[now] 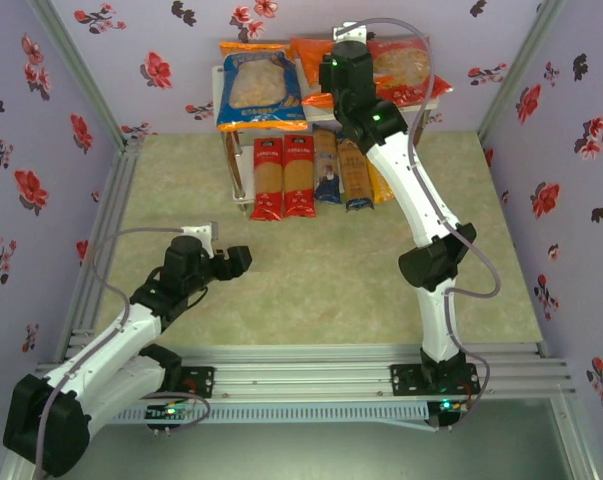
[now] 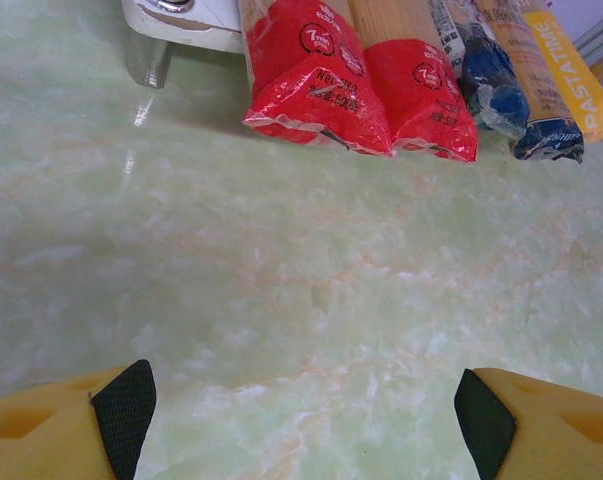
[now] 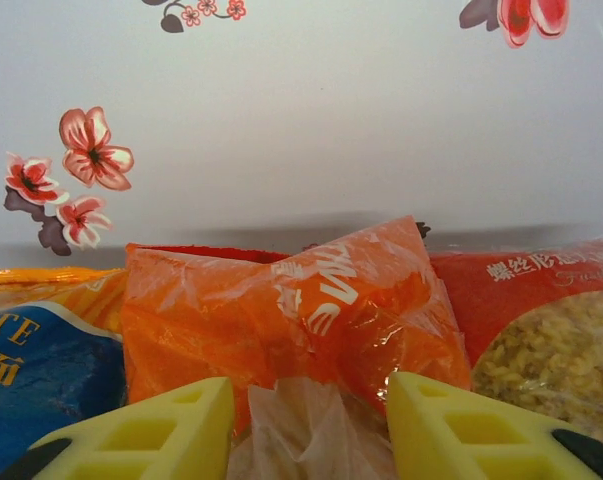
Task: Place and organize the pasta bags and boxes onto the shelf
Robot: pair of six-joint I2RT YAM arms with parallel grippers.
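Top tier of white two-board shelf | right end effector apart, straddling middle of flat orange plastic pasta bag, long axis pointing away | left end effector apart, far off

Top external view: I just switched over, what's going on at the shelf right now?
The right hand is up at the top board of the shelf, fingers apart on either side of the crumpled middle of the orange bag. That bag lies on top between the blue bag and the red bag. Five spaghetti packs lie side by side underneath, near ends sticking out. The left hand hangs open over the table, holding nothing.
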